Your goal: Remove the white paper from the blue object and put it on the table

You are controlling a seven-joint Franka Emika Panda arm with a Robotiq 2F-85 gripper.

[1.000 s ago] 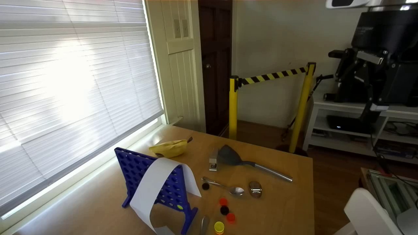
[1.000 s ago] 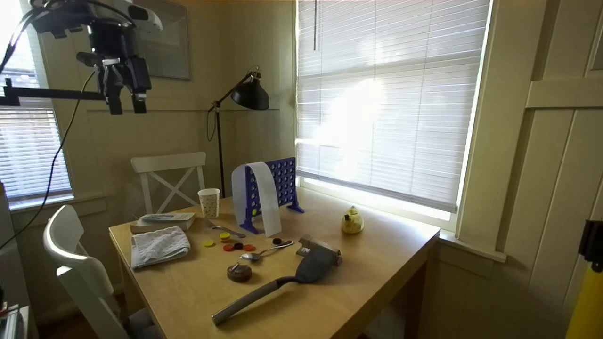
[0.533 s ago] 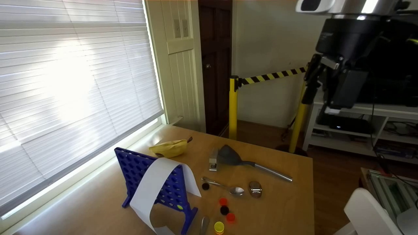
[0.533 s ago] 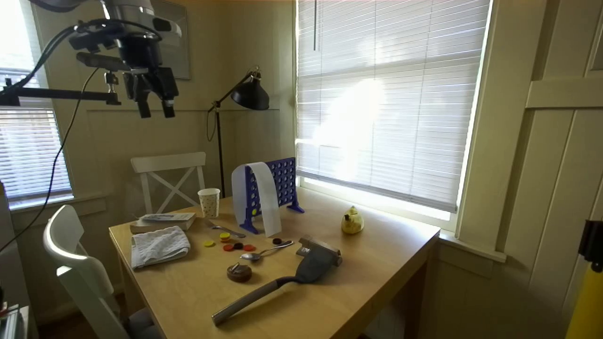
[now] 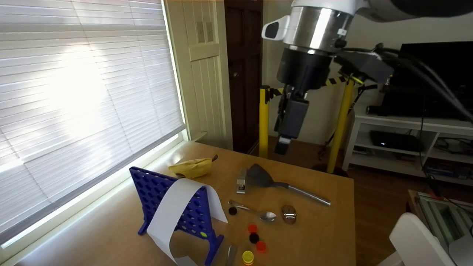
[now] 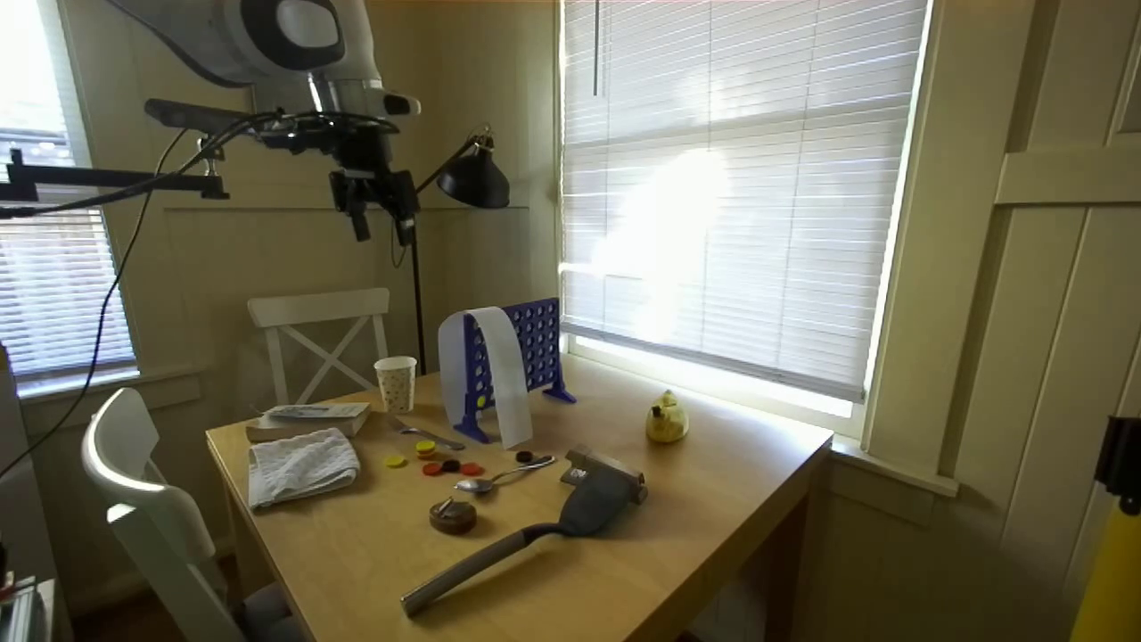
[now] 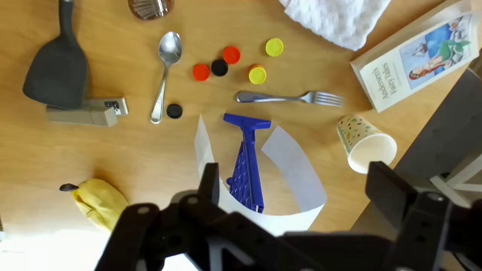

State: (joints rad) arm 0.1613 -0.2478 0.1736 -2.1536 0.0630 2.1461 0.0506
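Note:
The white paper (image 5: 173, 207) is a long strip draped over the top edge of the upright blue object (image 5: 155, 192), hanging down on both sides. The paper (image 6: 506, 374) and the blue grid frame (image 6: 538, 337) also show in the other exterior angle, standing on the wooden table (image 6: 677, 544). My gripper (image 6: 384, 235) is open and empty, high above the table. In the wrist view the gripper (image 7: 294, 171) has its fingers wide apart; the blue frame (image 7: 255, 169) and the paper (image 7: 297, 173) lie below between them. The gripper hides part of the paper there.
A paper cup (image 7: 357, 135), a book (image 7: 418, 56), a cloth (image 6: 303, 468) and a fork (image 7: 290, 98) lie near the frame. A spoon (image 7: 165, 71), several discs (image 7: 219, 67), a stapler (image 7: 88, 113), a spatula (image 7: 58, 71) and a yellow banana toy (image 5: 192, 168) are around it.
The arm and open gripper have swung inward from the side, over the table and closer to the blue frame. The paper, the frame and the other objects have not moved.

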